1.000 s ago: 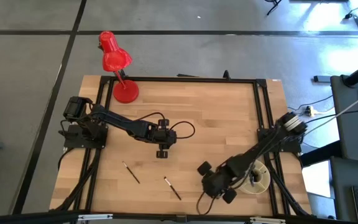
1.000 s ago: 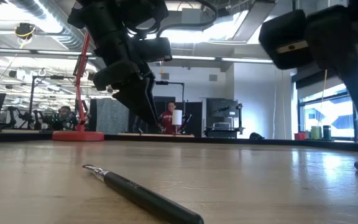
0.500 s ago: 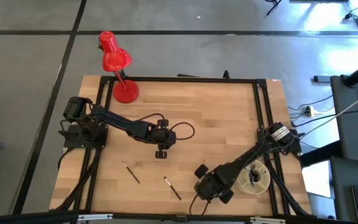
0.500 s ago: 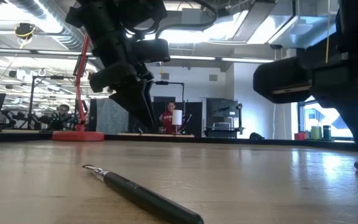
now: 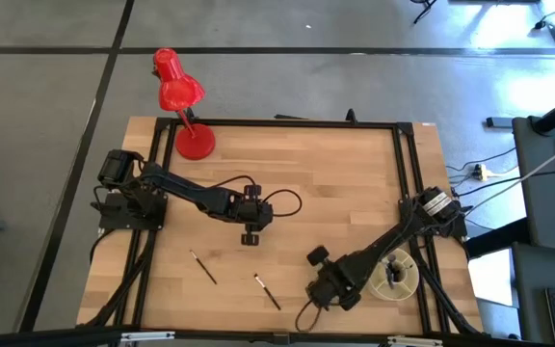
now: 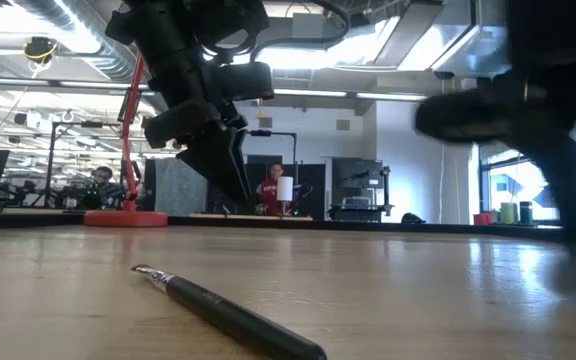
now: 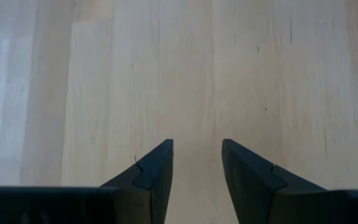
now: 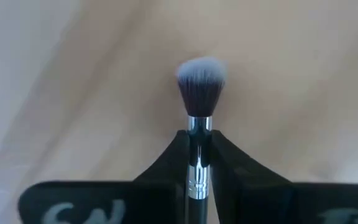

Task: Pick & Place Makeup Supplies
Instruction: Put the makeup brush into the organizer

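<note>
Two makeup brushes, slim dark sticks, lie flat on the wooden table: one at the near left and another near the front middle, also close up in the low view. My right gripper is just right of that second brush and is shut on a third brush with a fluffy light-tipped head. In the high view the gripper hides this brush. My left gripper hangs open over bare wood at the table's middle, with nothing between its fingers. My right gripper pinches the brush between its two fingers at the silver ferrule and upper handle. The brush lies along the fingers, and its bristle head sticks out past the fingertips. I cannot tell whether it is lifted clear of the table.
A round white holder stands at the near right, by the right arm. A red desk lamp stands at the far left corner. Black frame rails run along the table's edges. Bare wood lies across the far middle.
My right gripper has shifted a little toward the table's left and come down near the front edge. Its fingers have shut on a brush that lay there. My left arm and the two loose brushes have not moved.
</note>
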### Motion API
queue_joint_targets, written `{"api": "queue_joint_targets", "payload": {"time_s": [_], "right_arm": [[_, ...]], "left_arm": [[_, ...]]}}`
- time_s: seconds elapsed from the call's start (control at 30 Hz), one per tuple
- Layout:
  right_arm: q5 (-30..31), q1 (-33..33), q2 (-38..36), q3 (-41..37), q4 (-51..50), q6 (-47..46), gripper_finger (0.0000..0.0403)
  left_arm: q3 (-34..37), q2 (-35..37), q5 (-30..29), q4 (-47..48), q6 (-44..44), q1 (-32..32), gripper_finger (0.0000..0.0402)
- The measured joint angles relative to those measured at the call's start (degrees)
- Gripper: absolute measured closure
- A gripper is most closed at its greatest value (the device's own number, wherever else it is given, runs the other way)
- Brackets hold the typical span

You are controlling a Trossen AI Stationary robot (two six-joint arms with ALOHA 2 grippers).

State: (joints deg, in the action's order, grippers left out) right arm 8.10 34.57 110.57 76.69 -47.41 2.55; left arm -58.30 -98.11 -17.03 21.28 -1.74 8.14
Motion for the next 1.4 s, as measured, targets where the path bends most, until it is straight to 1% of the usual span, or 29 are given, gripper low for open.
{"api": "queue_joint_targets", "payload": {"time_s": [0.07, 0.2, 0.33, 0.43, 0.5, 0.6, 0.7, 0.77, 0.83, 0.93, 1.13, 1.33, 1.4], "right_arm": [[5.0, -0.1, -3.4, 0.2, 0.4, -2.5, 0.0364], [14.9, 0.0, -12.4, -0.6, -2.5, -8.1, 0.0364], [24.3, 0.7, -25.2, -3.6, -3.1, -15.8, 0.0364], [32.0, 3.6, -35.4, -6.9, -6.0, -25.8, 0.0364], [35.0, 7.4, -42.1, -9.7, -8.1, -34.3, 0.0364], [39.4, 16.1, -51.4, -15.3, -8.6, -44.8, 0.0364], [43.2, 24.9, -57.9, -21.1, -7.9, -52.2, 0.0359], [45.2, 29.4, -60.9, -24.8, -6.5, -55.8, 0.0352], [45.4, 33.3, -62.6, -28.3, -3.8, -57.7, 0.0348], [45.5, 37.1, -63.0, -33.2, 2.8, -57.7, 0.0351], [46.2, 41.6, -60.1, -40.2, 16.5, -57.6, 0.0356], [45.9, 43.0, -58.1, -41.2, 17.0, -58.1, 0.0348], [44.6, 43.1, -58.0, -41.2, 17.0, -58.3, 0.0348]], "left_arm": [[0.0, 0.0, 0.0, 0.0, -0.2, 0.0, 0.0267], [0.0, 0.0, 0.0, 0.0, -0.6, 0.1, 0.0267], [0.0, 0.0, 0.1, 0.0, -0.9, 0.1, 0.0267], [0.0, 0.0, 0.1, 0.0, -2.0, 0.1, 0.0267], [0.0, 0.0, 0.1, 0.0, -2.2, 0.1, 0.0267], [0.0, 0.0, 0.1, 0.0, -2.7, 0.1, 0.0267], [0.0, 0.0, 0.2, 0.0, -4.0, 0.1, 0.0267], [0.0, 0.0, 0.2, 0.0, -4.8, 0.1, 0.0267], [0.0, 0.0, 0.2, 0.0, -5.5, 0.4, 0.0267], [0.0, 0.0, 0.1, 0.0, -6.0, 0.9, 0.0267], [0.0, 0.0, 0.0, 0.0, -6.6, 1.6, 0.0267], [0.0, 0.0, 0.0, 0.0, -8.2, 1.6, 0.0267], [0.0, 0.0, 0.0, 0.0, -8.2, 1.6, 0.0267]]}}
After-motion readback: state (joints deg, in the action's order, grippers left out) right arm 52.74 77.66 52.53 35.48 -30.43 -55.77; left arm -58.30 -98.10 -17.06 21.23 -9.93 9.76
